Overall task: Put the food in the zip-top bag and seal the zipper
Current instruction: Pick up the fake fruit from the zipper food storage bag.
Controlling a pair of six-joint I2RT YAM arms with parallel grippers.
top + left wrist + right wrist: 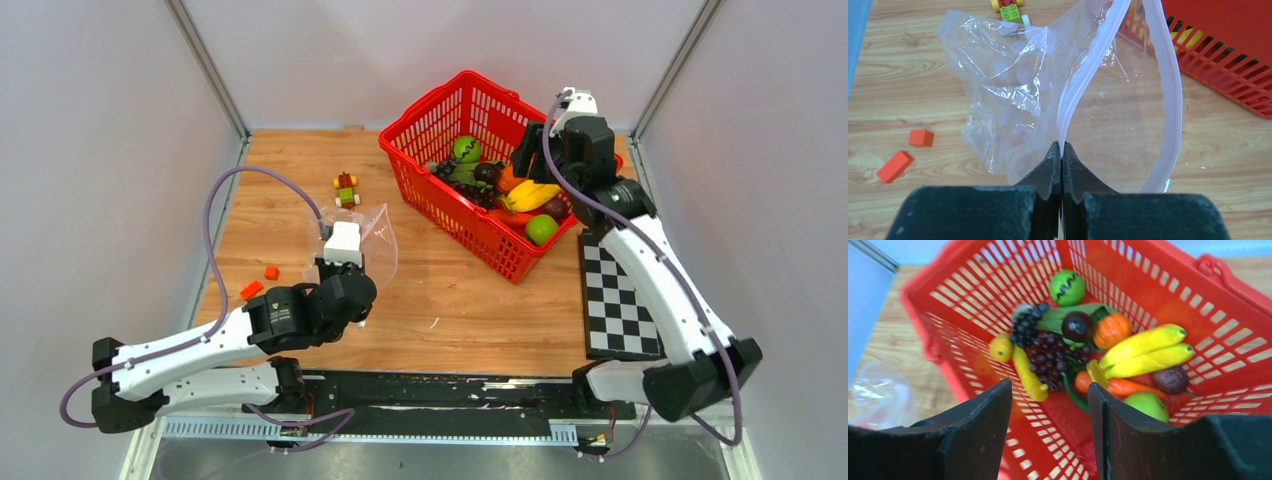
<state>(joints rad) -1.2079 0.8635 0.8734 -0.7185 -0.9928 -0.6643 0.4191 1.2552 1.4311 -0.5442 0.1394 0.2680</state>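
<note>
My left gripper (1061, 147) is clamped tight on the zipper (1090, 64). The jaws are pressed together on the near end of the pale pinkish strip, where its two halves meet. Past the pinch the halves part into a wide loop, so the mouth of the zip-top bag (1000, 90) gapes open. The crumpled clear body of the bag sags onto the wooden worktop (908, 80) to the left of the strip. The bag sits left of the middle of the worktop. A small toy block figure (1009, 9) stands just beyond its far edge. An orange cube (921, 137) and a longer orange brick (894, 166) lie loose to its left.

My right gripper (1049, 386) hangs wide open and empty above the red mesh basket (973, 287). The basket stands at the far side of the worktop, right of the middle and close to the bag. The food I can see lies heaped in the basket. There are yellow bananas (1143, 351) on the right and dark purple grapes (1048, 357) in the middle. A green lime (1067, 287) with a dark wavy mark sits toward the far wall. A round orange fruit (1111, 330) lies beside the bananas, with a carrot (1120, 386) under them. A green apple (1146, 406) sits close to my right-hand finger. A black-and-white checkerboard mat (618, 300) lies flat on the near side of the basket.
</note>
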